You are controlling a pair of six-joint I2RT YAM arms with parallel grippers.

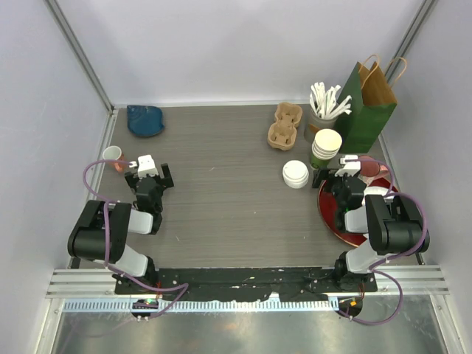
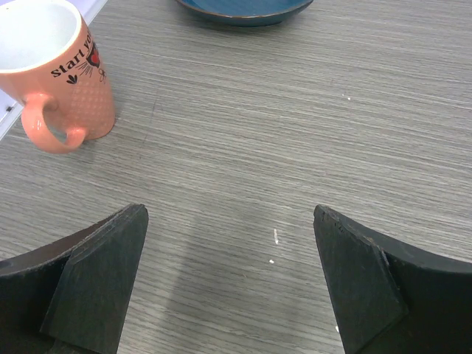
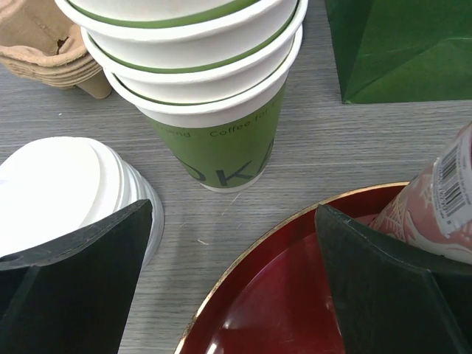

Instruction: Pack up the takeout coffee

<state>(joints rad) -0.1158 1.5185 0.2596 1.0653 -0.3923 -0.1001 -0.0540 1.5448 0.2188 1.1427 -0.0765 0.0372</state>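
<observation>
Nearest: left gripper [image 2: 228, 243], spread apart, empty, low over bare table [image 2: 295, 133] at near left. Mug [image 2: 55, 70] to its far left, blue dish [image 2: 243, 9] beyond. Likely idle, well apart from the packing things.

Same for right gripper [image 3: 234, 236]: spread apart, empty, over far rim of red tray [image 3: 280, 295] at right, aimed at cup stack [image 3: 221, 140]. Lid stack [image 3: 66, 184] just left of it, carrier [image 3: 37, 44] far left, green bag [image 3: 398, 44] far right. Pink barcoded thing [image 3: 442, 199] tilted on tray at right.

Supplies clustered by bag, probably to keep reaches short while packing.

Lidded coffees not made out in any view. White bit [image 1: 376, 193] on tray beside right arm maybe one, cannot tell. Judged: nothing packed yet, so find coffees first.
</observation>
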